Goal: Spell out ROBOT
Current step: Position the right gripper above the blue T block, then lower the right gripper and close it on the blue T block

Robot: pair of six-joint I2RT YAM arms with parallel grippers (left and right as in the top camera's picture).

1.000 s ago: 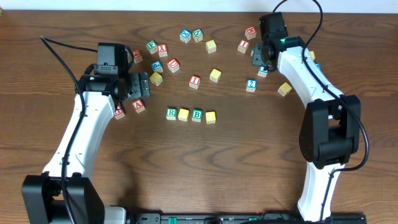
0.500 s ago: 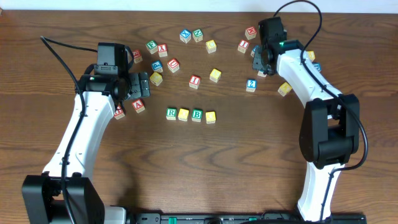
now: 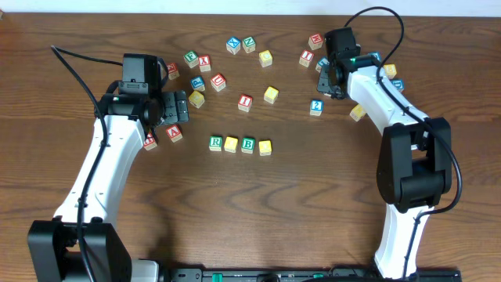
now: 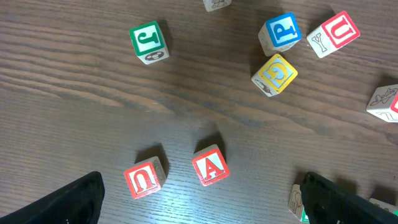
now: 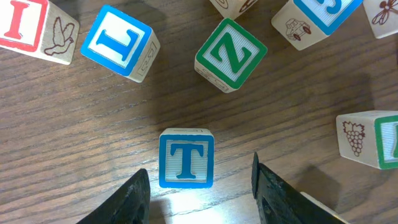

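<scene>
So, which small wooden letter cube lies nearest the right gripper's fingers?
The blue-lettered T cube, partly between them; the blue L and green Z cubes lie farther off.

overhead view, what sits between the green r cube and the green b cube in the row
A small yellow-faced wooden cube sits between the green-lettered R wooden cube and the green-lettered B wooden cube, shown in the overhead view.

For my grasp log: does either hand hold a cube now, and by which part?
Nothing is held. The right hand flanks the T cube without touching; the left hand is open.
</scene>
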